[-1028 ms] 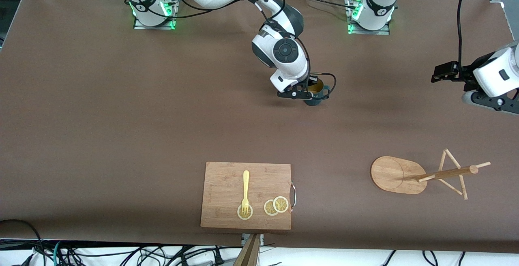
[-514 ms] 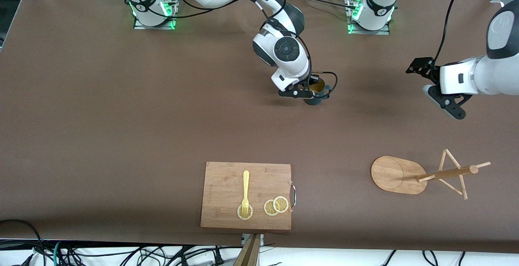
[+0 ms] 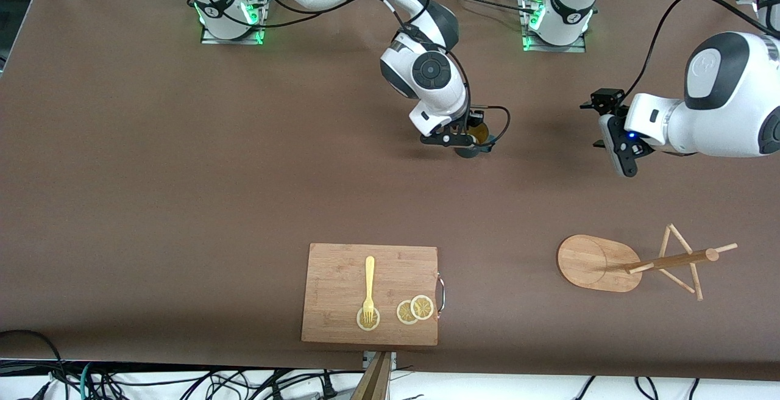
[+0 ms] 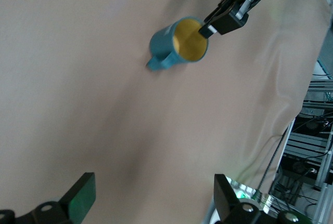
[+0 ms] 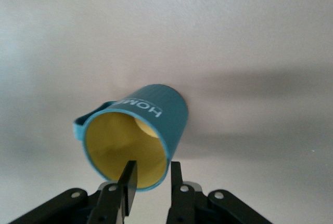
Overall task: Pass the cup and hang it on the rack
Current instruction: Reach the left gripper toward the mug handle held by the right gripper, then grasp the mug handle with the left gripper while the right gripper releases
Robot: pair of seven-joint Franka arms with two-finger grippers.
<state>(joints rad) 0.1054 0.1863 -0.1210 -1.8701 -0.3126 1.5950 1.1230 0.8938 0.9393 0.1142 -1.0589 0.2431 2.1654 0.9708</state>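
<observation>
I see my right claw (image 3: pixel 468 142) letting go of the cup's (image 3: pixel 477 141) rim, one finger over the yellow interior and one outside the ribbed teal wall (the word HOME shows on it). The cup stands upright on the brown desk (image 3: pixel 183 174), mid-desk. My left claw (image 3: pixel 614 155) hovers over the desk nearby, fingers spread wide, holding nothing. The pale wooden rack (image 3: pixel 634 262) stands toward the left arm's end, nearer the front camera.

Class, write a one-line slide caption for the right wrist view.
Right gripper lets go of the rim of the teal cup standing on the table.
</observation>
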